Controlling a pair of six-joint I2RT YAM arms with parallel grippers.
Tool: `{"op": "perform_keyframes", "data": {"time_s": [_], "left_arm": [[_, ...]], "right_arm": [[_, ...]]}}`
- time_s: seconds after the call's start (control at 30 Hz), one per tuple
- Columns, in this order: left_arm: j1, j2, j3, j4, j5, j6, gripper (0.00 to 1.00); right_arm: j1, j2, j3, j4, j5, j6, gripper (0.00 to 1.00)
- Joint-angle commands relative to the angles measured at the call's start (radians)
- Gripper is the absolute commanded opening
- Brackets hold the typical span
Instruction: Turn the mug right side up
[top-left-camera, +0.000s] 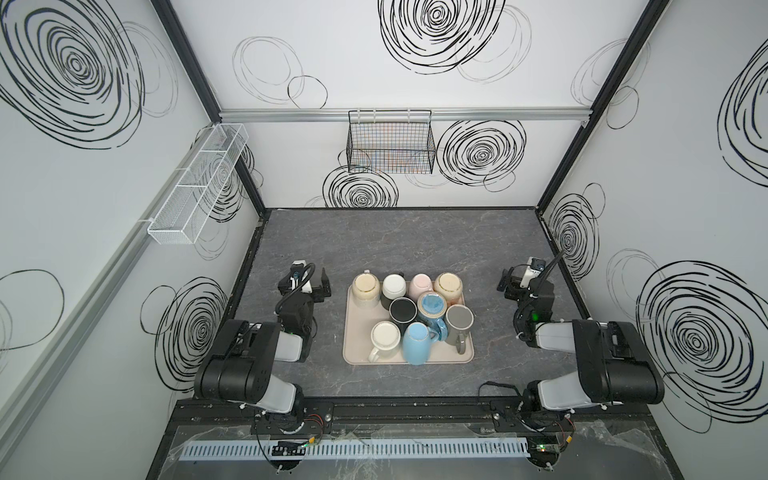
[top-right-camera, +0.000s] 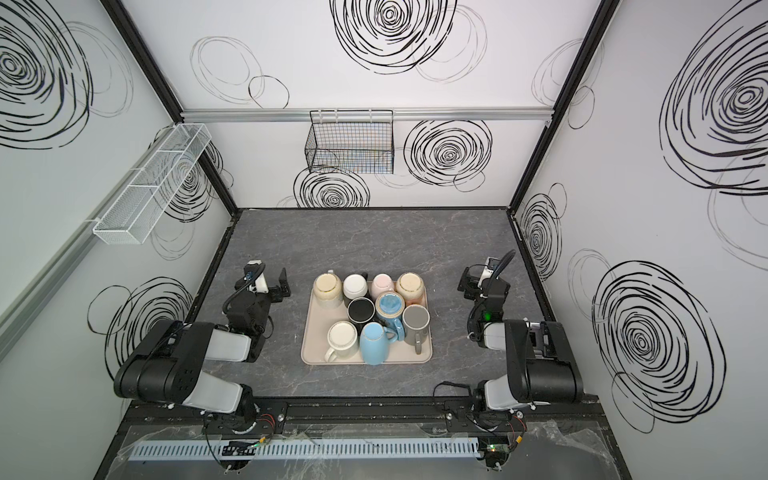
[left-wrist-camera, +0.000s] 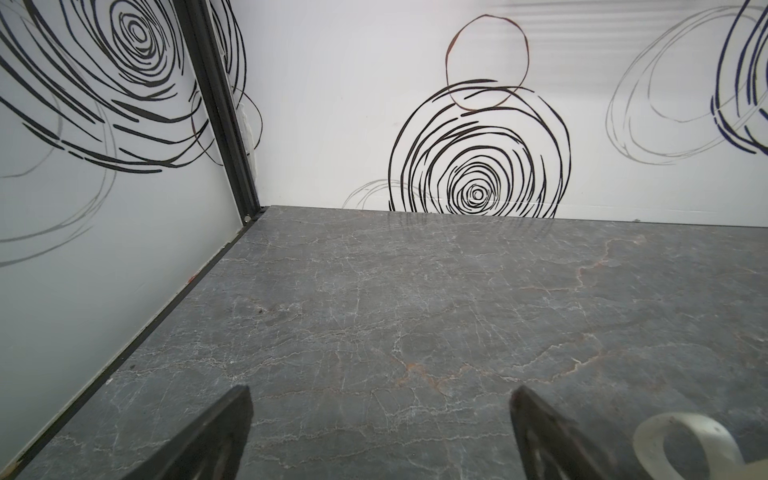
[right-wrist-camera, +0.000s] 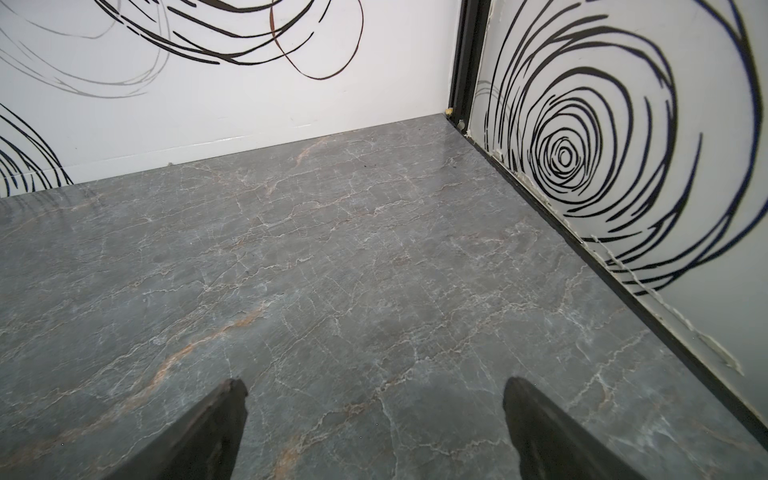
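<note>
Gaping pincers: left pincer (left-wrist-camera: 380, 397) and right pincer (right-wrist-camera: 374, 388) spread wide, empty.
Mugs (top-left-camera: 402, 309): bottom-up on tray (top-left-camera: 356, 325), frame centre, between pincers, untouched.
Tabletop (top-left-camera: 374, 241): grey marble; swirl-patterned walls (top-left-camera: 332, 62).

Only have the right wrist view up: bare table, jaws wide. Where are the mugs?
Observer: Out of your frame. Nine mugs crowd a beige tray to the left of the right gripper.
Operator: Which sit on my side?
Observer: A grey mug and, behind it, a tan mug showing its base line the tray's right edge.
Operator: Left arm busy?
Observer: No. The left gripper is open and empty, on the tray's far side from you.
</note>
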Motion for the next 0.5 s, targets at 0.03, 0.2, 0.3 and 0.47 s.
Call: {"op": "perform_keyframes", "data": {"time_s": [0.03,0.2,0.3,0.47], "left_arm": [[0.011,-0.007,0.002,0.049,0.03,0.0,0.99],[0.037,-0.003,-0.014,0.089,0.085,-0.015,0.99],[0.048,0.001,-0.024,0.109,0.107,-0.02,0.99],[0.027,-0.03,-0.051,0.139,-0.002,-0.031,0.99]], "right_arm": [[0.007,0.002,-0.003,0.037,0.016,0.006,1.0],[0.006,0.001,-0.004,0.038,0.015,0.005,1.0],[0.005,0.001,-0.004,0.038,0.014,0.006,1.0],[0.005,-0.036,0.011,-0.016,-0.053,-0.023,1.0]]}}
